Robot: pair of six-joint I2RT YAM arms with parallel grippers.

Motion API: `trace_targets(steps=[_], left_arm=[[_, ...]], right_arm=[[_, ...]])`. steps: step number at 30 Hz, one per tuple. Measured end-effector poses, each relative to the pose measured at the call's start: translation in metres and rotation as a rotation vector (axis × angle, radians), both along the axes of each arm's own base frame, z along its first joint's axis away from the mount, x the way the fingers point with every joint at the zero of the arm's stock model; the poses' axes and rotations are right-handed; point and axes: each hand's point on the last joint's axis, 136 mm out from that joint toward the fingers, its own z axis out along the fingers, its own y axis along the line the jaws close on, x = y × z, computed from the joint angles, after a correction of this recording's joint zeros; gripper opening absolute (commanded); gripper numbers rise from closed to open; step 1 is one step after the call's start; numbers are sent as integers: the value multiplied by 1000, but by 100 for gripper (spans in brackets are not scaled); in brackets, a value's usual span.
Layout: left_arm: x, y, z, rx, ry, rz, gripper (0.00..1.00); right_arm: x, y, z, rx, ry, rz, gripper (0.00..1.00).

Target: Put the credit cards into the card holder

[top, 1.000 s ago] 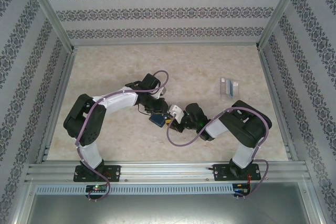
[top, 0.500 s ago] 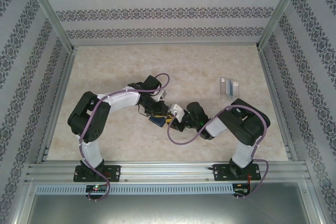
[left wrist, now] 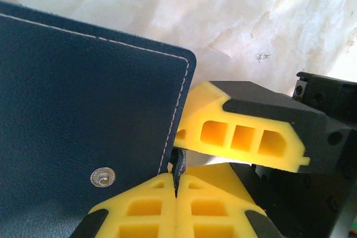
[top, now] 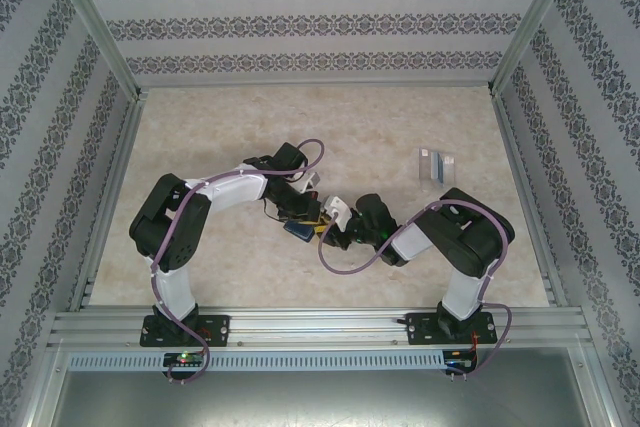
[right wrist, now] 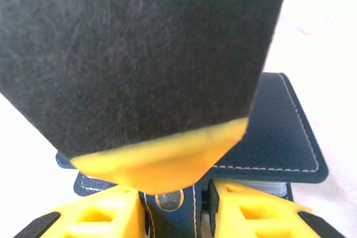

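The table [top: 380, 117] is a pale marbled surface, closed in by walls with striped patterns. You see both arms bent toward its middle, where the card holder [top: 296, 231] lies between them. Your left gripper [top: 303, 211] is at its far side and your right gripper [top: 328, 230] is at its right side. A clear plastic box [top: 435, 163] stands well apart, toward the far right.

In the left wrist view, the card holder [left wrist: 83, 110] shows its dark navy outside, with white stitching and a metal snap [left wrist: 103, 177]. The left gripper [left wrist: 176, 188] has its yellow fingers [left wrist: 217, 210] pressed together on a thin dark edge of the holder. One yellow finger [left wrist: 240, 137] of the other arm sits just beside the holder's corner.

In the right wrist view, the right gripper [right wrist: 173, 207] is narrow, with the holder's snap tab [right wrist: 170, 198] between the fingers; you cannot tell if they press it. A big blurred dark shape [right wrist: 139, 54] with a yellow lower edge hangs in front, and what it is stays unclear.
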Motion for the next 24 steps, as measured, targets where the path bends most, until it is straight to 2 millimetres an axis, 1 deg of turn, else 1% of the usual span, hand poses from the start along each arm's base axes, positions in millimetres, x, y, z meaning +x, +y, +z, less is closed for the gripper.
trace_targets(steps=[3, 7, 11, 14, 16, 21, 24], left_arm=[[1, 1, 0, 0, -1, 2, 0], [2, 1, 0, 0, -5, 3, 0], [3, 2, 0, -1, -5, 7, 0], [3, 2, 0, -1, -5, 7, 0], [3, 2, 0, -1, -5, 7, 0], [3, 3, 0, 2, -6, 8, 0], [4, 3, 0, 2, -7, 8, 0]], right_arm=[[1, -5, 3, 24, 25, -38, 41], [0, -29, 15, 103, 109, -176, 41], [15, -44, 25, 225, 264, -359, 38], [23, -52, 24, 319, 412, -474, 37], [26, -51, 22, 370, 508, -524, 37], [40, -35, 27, 491, 692, -577, 36], [43, -30, 23, 533, 786, -604, 35]])
